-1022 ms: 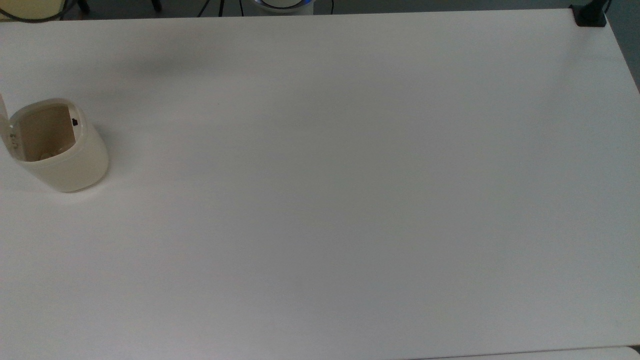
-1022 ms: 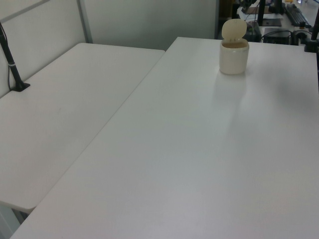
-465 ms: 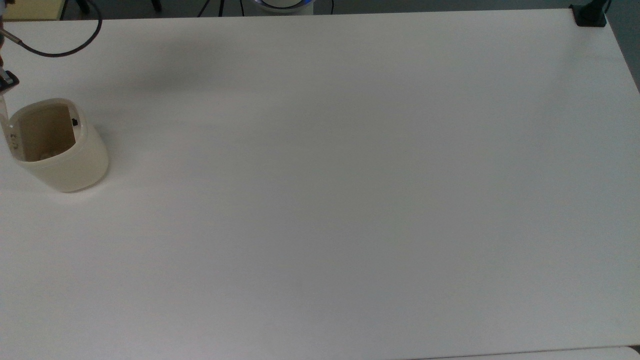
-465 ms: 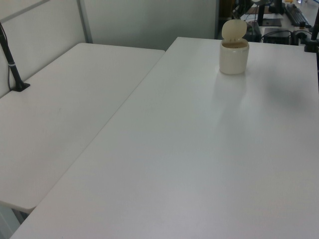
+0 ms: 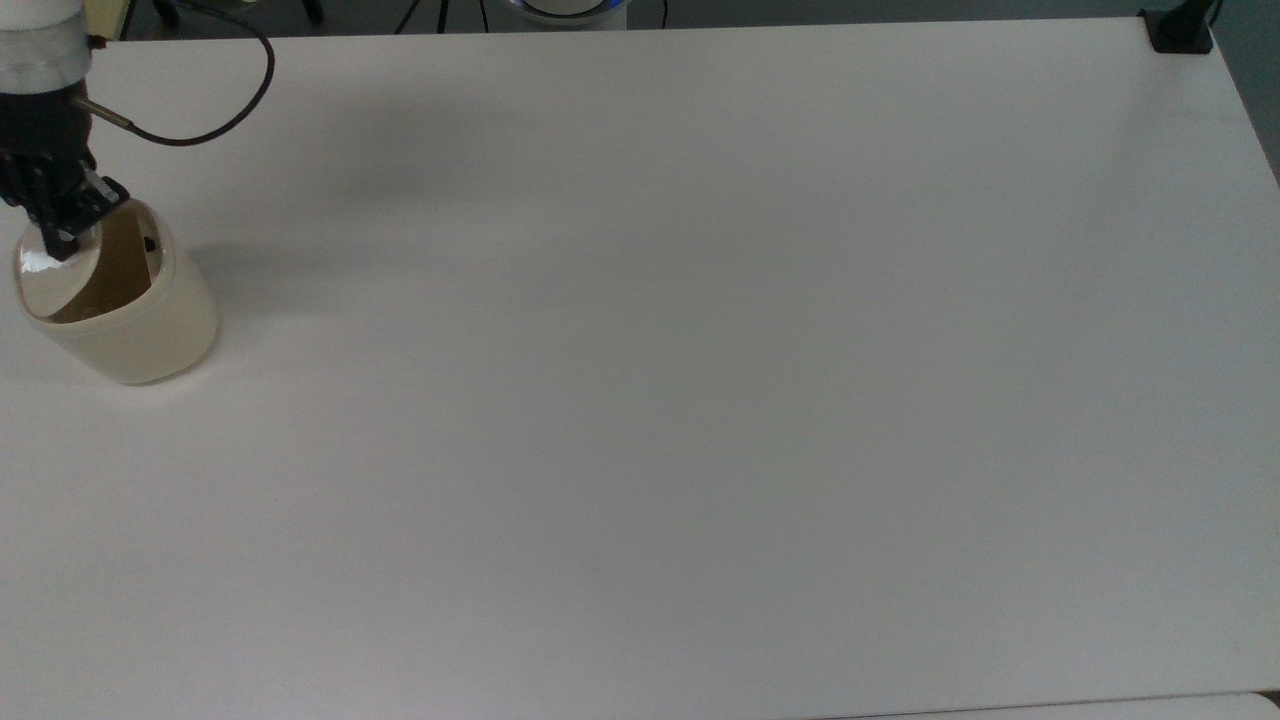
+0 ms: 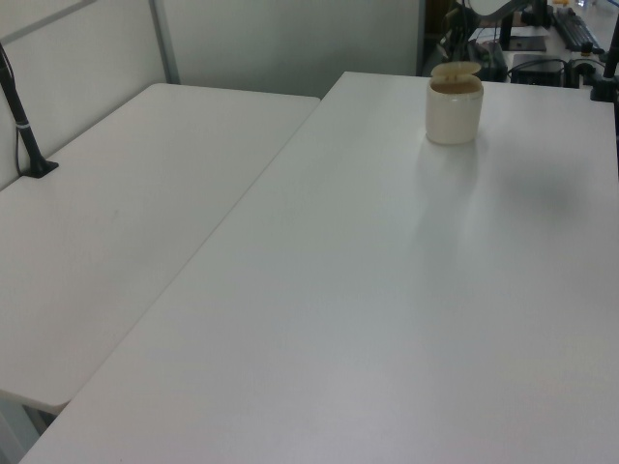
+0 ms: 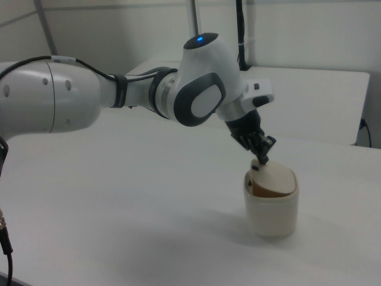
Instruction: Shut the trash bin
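Note:
The cream trash bin (image 5: 135, 325) stands at the top view's left edge on the white table (image 5: 640, 400). Its lid (image 5: 45, 275) is tilted partly down over the tan inside, with a gap still showing on one side. My gripper (image 5: 62, 238) is shut, with nothing held, and its tip rests on the lid's upper face. In the right view the gripper (image 7: 262, 157) presses down on the slanted lid (image 7: 278, 176) of the bin (image 7: 271, 208). In the left view the bin (image 6: 455, 114) sits far back and its lid (image 6: 456, 70) lies almost flat.
A black cable (image 5: 225, 115) loops from the arm over the table's far left corner. A black clamp (image 5: 1180, 30) sits at the top view's far right corner. A second white table (image 6: 116, 213) with a black pole mount (image 6: 27, 140) adjoins on the left view's left.
The arm has come in from the top view's left edge onto the bin. The lid, upright a second ago, has swung down over the opening.

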